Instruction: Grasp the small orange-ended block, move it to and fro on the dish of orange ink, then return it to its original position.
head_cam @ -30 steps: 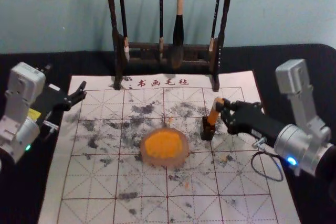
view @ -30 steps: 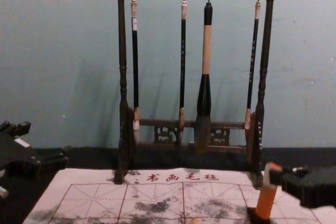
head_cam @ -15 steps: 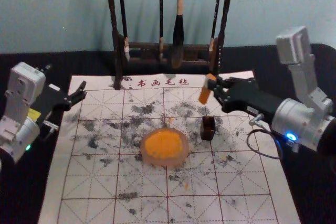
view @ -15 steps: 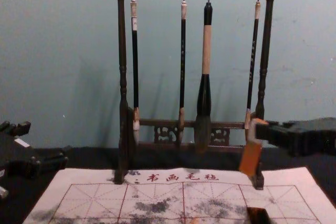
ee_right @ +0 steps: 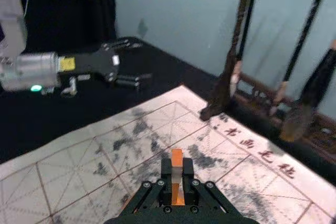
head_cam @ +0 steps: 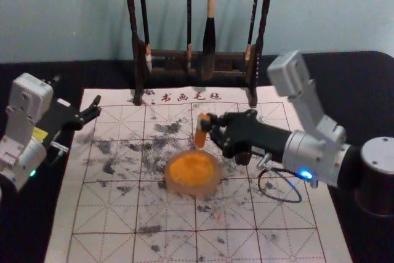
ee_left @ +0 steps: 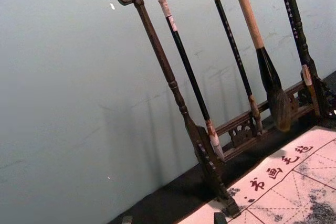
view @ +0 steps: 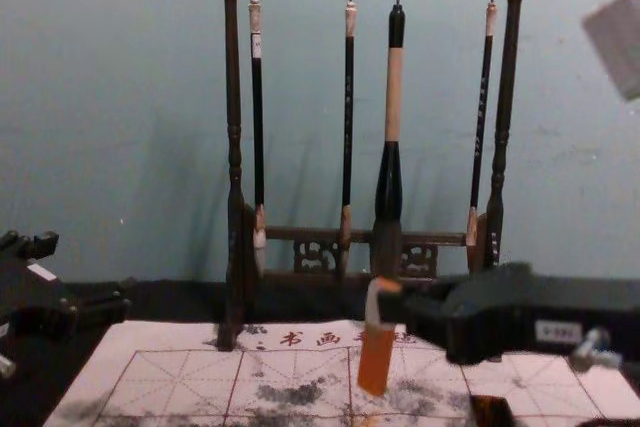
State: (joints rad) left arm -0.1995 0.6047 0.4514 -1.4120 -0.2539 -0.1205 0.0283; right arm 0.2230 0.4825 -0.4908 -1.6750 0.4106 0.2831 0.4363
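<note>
The right claw [head_cam: 208,124] pinches the block [head_cam: 200,137] above a smudged mat [head_cam: 104,217] by a bluish wall [head_cam: 74,10], left claw [head_cam: 97,106] gaping off left.

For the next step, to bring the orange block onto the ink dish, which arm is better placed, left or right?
Right, I would say: the right gripper holds the block near the dish. The left gripper is open and empty, off beside the mat.

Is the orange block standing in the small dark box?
No, the right gripper holds the orange block in the air, away from the small dark box.
</note>
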